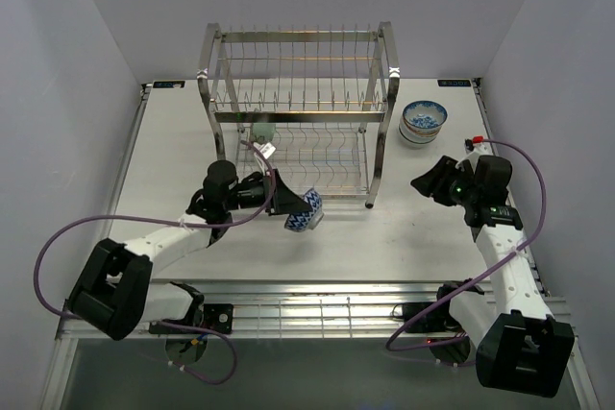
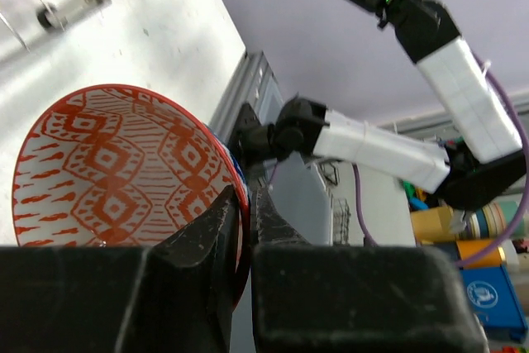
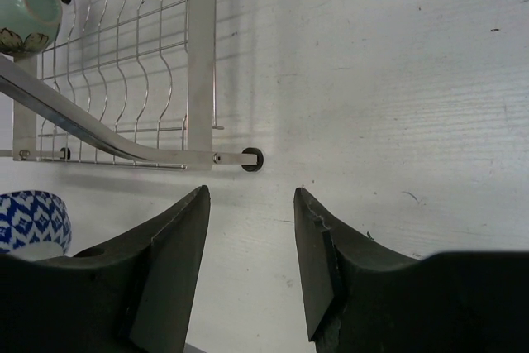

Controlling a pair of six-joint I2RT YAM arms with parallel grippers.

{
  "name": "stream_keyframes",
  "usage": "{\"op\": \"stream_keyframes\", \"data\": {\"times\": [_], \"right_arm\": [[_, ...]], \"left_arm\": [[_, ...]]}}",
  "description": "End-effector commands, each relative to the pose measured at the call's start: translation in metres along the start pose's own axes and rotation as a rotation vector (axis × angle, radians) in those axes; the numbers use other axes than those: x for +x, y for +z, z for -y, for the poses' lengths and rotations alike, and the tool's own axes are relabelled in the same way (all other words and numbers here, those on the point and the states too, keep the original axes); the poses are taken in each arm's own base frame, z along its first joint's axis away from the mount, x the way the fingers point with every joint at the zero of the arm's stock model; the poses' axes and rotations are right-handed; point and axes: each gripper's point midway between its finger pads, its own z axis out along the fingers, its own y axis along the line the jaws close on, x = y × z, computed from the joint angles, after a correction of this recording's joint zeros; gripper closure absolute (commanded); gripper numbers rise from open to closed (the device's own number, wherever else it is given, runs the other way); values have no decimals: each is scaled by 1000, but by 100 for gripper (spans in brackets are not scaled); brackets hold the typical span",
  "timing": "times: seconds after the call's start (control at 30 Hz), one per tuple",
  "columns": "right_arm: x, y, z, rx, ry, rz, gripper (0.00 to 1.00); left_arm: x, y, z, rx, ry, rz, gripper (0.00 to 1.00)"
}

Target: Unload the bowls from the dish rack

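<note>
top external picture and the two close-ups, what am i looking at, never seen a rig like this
A left arm and a right arm, both robots, are bolted at the near edge of a table, each ending in a two-finger gripper. The wide picture is from a fixed camera above and behind them. The other two are from a camera on each wrist, looking past its own fingers. On the table stands a wire dish rack with a mint-green bowl in its lower tier. Right of it sits a blue-patterned bowl. The left gripper pinches the rim of a red-patterned bowl, blue outside. The right gripper is open and empty.
</note>
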Motion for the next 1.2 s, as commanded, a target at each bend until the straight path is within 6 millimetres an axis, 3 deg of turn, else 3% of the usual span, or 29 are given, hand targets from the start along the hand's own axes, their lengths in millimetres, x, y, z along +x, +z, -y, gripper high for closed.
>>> {"op": "stream_keyframes", "data": {"times": [0.0, 0.1, 0.23, 0.3, 0.37, 0.4, 0.43, 0.5, 0.53, 0.67, 0.73, 0.77, 0.83, 0.9, 0.97, 1.17], "right_arm": [[-9, -6, -16, -50, -15, 14, 49], [1, -4, -27, -104, -20, -26, 48], [15, -2, -53, -197, -63, -78, 48], [27, -3, -86, -285, -141, -118, 47], [33, -4, -104, -319, -189, -139, 44], [38, -9, -124, -369, -226, -159, 43], [44, -10, -130, -384, -237, -182, 42], [53, -16, -147, -437, -270, -216, 40], [58, -18, -150, -449, -274, -236, 39], [72, -29, -162, -517, -288, -278, 35], [71, -34, -167, -531, -283, -277, 33], [72, -36, -168, -530, -280, -283, 31], [69, -42, -175, -547, -290, -286, 30], [74, -46, -178, -555, -303, -313, 28], [76, -47, -181, -555, -315, -330, 27], [109, -51, -180, -564, -377, -445, 28]], "left_arm": [[26, -15, 20, 44, 59, -50, 100], [48, -24, 20, 18, 74, -92, 100], [54, -27, 22, -76, 218, -125, 100], [52, -23, 24, -180, 350, -164, 100], [52, -19, 31, -204, 421, -192, 100], [57, -15, 37, -199, 453, -219, 100], [51, -15, 39, -226, 504, -218, 100], [60, -13, 44, -236, 545, -253, 100], [54, -12, 47, -249, 597, -246, 100], [70, -6, 48, -272, 715, -321, 100], [91, -1, 43, -285, 747, -412, 100], [89, 3, 43, -315, 800, -420, 100], [116, 8, 36, -351, 855, -540, 100], [124, 13, 42, -394, 959, -585, 100], [130, 20, 47, -395, 1032, -612, 100], [124, 31, 51, -452, 1156, -594, 100]]}}
